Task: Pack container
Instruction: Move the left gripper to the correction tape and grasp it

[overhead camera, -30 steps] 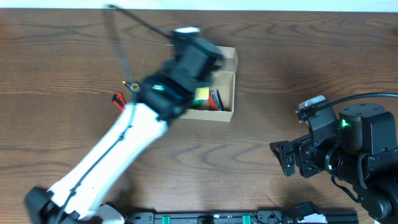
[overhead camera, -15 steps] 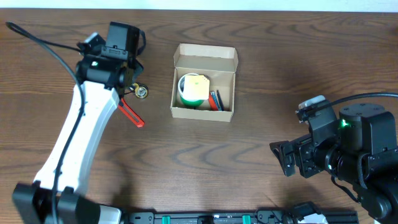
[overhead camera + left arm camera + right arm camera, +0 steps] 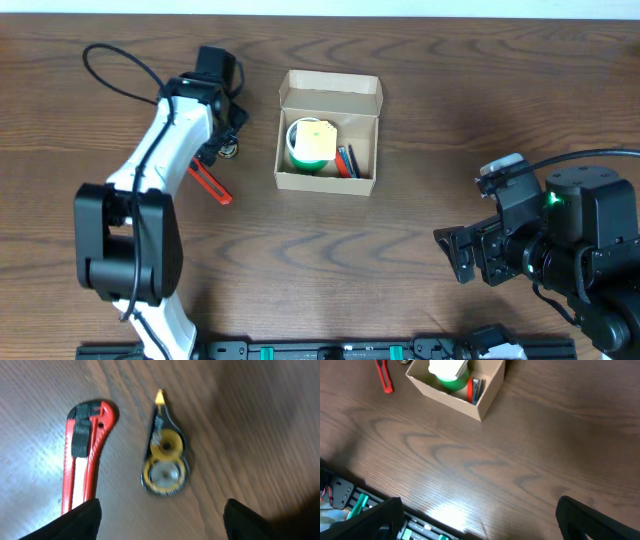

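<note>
Overhead, open cardboard container [image 3: 333,90] far of centre on the wooden tabletop [image 3: 330,250], flap lid folded back on the far side. Inside, a green roll [image 3: 296,150] at the left with a pale yellow piece [image 3: 318,142] on top, and red and dark pens [image 3: 346,160] along the right wall. Left of the box, left gripper [image 3: 228,138] low over a small correction-tape dispenser [image 3: 230,149], with a red utility knife [image 3: 209,183] just nearer and slightly left. Right gripper [image 3: 452,255] well apart at the near right, over bare wood.

From the left wrist, dark fingers [image 3: 82,520] spread wide at the lower corners, released, nothing between them. Beyond them, the dispenser flat on the wood with its yellow tip pointing away, and the knife alongside on the left, not touching it.

From the right wrist, fingers [image 3: 375,517] likewise spread and empty above bare tabletop. Container at the far left of this view, knife left of it.
</note>
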### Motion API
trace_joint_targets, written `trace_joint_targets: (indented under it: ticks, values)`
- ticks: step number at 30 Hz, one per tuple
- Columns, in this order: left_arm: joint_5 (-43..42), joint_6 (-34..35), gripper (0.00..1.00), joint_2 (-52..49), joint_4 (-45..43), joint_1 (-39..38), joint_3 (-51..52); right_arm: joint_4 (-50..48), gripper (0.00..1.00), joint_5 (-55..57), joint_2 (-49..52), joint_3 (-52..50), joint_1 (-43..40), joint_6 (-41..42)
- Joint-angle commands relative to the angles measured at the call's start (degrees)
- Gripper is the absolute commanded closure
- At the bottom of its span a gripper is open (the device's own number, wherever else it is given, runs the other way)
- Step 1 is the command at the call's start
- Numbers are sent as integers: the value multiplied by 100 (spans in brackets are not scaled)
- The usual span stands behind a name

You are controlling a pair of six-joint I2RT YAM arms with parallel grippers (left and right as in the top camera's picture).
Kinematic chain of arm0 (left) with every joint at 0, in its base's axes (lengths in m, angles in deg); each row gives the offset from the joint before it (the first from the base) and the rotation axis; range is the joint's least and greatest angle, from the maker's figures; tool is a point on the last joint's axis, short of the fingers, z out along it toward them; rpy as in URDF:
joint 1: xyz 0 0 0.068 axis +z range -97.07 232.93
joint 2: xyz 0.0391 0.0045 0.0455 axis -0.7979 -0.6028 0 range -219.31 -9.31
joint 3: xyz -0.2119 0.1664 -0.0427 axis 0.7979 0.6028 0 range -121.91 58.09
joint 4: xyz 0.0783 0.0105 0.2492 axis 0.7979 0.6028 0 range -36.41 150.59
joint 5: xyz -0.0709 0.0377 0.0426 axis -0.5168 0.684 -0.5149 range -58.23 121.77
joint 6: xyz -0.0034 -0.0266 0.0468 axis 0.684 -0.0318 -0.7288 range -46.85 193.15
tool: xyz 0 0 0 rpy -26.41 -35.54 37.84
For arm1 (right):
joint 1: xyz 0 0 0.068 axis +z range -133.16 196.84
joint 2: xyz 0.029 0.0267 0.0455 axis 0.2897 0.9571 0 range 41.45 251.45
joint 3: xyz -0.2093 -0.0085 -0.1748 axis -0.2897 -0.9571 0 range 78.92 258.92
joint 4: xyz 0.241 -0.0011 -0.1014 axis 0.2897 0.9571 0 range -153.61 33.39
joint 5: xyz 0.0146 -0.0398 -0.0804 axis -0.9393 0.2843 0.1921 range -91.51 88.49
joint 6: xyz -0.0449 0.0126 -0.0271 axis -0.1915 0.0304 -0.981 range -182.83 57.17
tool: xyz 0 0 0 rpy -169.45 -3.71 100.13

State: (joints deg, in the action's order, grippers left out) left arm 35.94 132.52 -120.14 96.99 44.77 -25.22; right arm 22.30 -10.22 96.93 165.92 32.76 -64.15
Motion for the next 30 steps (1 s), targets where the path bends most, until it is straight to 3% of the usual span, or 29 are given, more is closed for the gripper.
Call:
trace_joint_targets:
  ticks: [1,30]
  values:
    - [-273,151,21,-223,-57,184,-59,4,1,35,2,0,-24,-92]
    - [-323,221,22,-1172,-208,179,-498,7,1,35,2,0,-24,-90]
